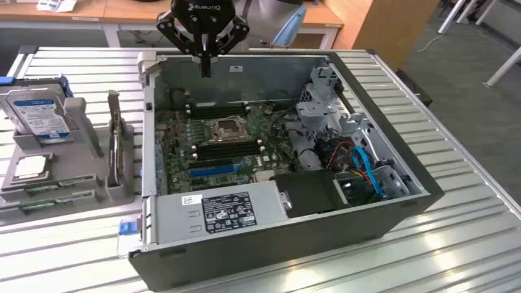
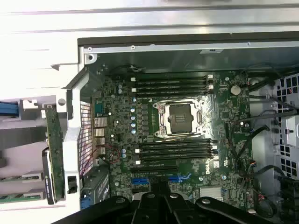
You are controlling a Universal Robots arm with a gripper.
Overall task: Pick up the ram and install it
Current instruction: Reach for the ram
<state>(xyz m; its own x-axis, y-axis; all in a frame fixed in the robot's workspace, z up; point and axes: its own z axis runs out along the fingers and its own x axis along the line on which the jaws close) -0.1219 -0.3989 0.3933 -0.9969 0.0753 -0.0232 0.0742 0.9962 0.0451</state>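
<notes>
My gripper (image 1: 206,70) hangs above the back wall of the open computer case (image 1: 391,201), its dark fingers drawn together into one thin tip with nothing green between them. In the wrist view the gripper (image 2: 158,193) sits over the motherboard (image 2: 117,140). Two banks of black memory slots (image 2: 172,84) (image 2: 175,151) flank the bare CPU socket (image 2: 180,119). Thin green ram sticks (image 1: 45,185) (image 2: 18,178) lie in a grey holder at the exterior view's left, outside the case and well away from the gripper.
An upright card with a metal bracket (image 1: 114,143) stands in the grey fixture (image 1: 77,122) beside the case. A hard drive (image 1: 36,116) stands further left. The power supply (image 1: 224,210) and blue cables (image 1: 370,168) crowd the case's near and right parts.
</notes>
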